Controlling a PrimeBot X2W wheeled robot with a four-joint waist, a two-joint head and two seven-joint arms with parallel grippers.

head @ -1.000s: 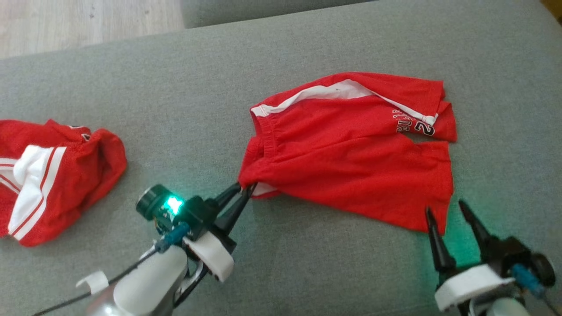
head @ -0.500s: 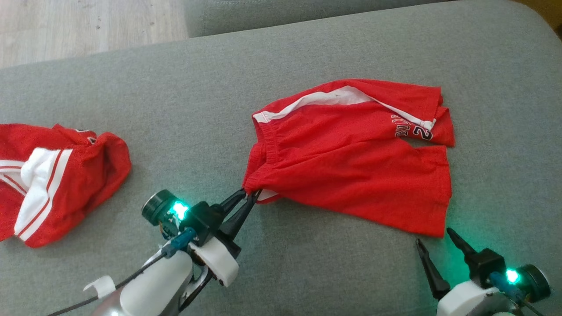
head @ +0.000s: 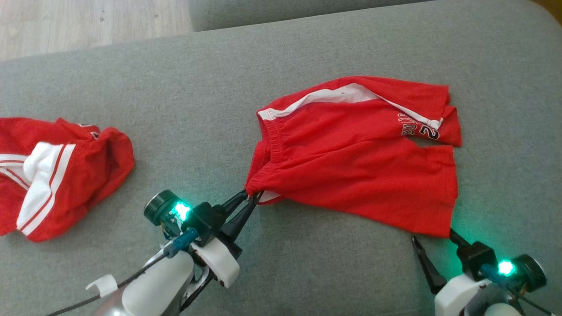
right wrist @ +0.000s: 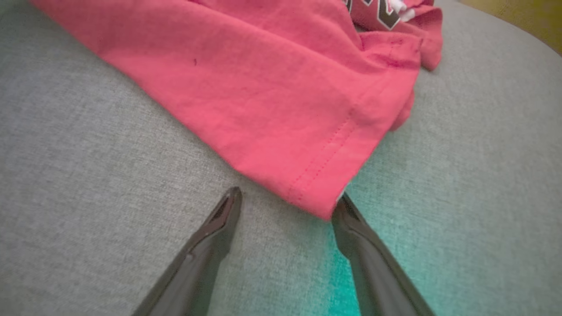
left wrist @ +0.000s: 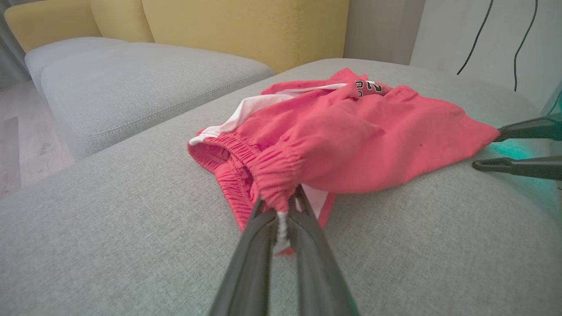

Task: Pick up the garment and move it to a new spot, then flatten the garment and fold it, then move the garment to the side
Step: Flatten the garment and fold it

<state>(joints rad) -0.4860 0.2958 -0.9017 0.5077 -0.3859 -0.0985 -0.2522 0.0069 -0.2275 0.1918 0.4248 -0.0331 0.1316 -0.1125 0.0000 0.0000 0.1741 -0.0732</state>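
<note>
Red shorts with a white side stripe and black lettering lie spread on the grey cushion. My left gripper is shut on the near corner of their elastic waistband, which bunches up between the fingers. At the lower right my right gripper is open, its fingertips just short of the shorts' near leg hem corner. One fingertip touches or nearly touches that corner.
A second red and white garment lies crumpled at the cushion's left edge. Wooden floor shows beyond the far left. Another grey cushion and a yellow sofa back stand behind.
The right gripper has come down toward the cushion by the hem corner, staying open. The left gripper keeps its hold on the waistband. The camera has shifted a little.
</note>
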